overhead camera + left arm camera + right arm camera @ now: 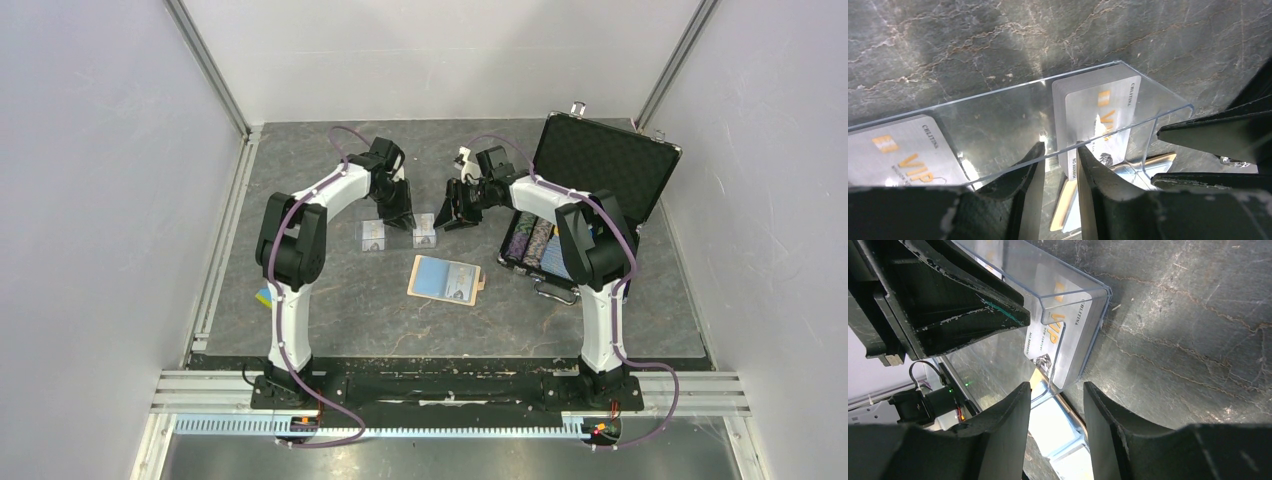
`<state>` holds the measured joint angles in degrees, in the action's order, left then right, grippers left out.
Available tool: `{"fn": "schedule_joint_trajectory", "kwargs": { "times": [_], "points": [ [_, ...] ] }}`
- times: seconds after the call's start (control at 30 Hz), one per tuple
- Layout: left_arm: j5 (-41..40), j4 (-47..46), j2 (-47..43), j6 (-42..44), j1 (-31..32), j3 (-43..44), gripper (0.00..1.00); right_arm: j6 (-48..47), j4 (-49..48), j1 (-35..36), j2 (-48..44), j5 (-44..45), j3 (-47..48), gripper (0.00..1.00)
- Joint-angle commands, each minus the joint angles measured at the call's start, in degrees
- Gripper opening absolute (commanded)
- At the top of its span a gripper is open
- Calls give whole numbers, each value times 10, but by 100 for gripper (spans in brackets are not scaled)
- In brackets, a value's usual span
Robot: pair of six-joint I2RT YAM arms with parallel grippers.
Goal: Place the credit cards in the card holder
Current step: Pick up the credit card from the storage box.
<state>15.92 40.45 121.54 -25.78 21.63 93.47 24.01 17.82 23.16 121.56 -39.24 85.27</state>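
Two pale glossy credit cards [372, 236] [424, 238] stand in a clear plastic stand [998, 125]. The left wrist view shows one card at the left [898, 155] and one at the right [1098, 110]. The tan card holder [446, 279] lies open in front, light blue pockets up. My left gripper [403, 220] [1060, 157] is open with a narrow gap at the stand's front wall; the right card's edge shows in the gap. My right gripper [447, 215] [1054, 400] is open beside that card [1060, 330], behind the card holder [1063, 425].
An open black case [585, 190] with poker chips stands at the right. A small blue and yellow block [264, 296] lies by the left arm's base. The two grippers are close together over the stand. White walls enclose the dark table [350, 320].
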Motion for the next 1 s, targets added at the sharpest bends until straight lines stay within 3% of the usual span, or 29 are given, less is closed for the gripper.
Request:
{"fn": "schedule_joint_trajectory", "kwargs": {
  "times": [0.0,0.2,0.3,0.53,0.7,0.97],
  "points": [
    [-7,15,0,22,4,21,33,2,-9,2,3,-14,18,45],
    [-1,21,15,34,16,39,8,2,-9,3,0,-11,12,43],
    [2,21,16,38,22,47,4,2,-10,2,-1,-8,10,43],
    [24,22,25,36,27,51,4,-1,-10,2,-5,-6,2,42],
    [-12,25,3,37,27,43,27,-3,-10,3,-10,-5,-8,42],
    [-50,40,-3,38,27,40,26,-6,-11,3,-15,-4,-19,43]
  ]
}}
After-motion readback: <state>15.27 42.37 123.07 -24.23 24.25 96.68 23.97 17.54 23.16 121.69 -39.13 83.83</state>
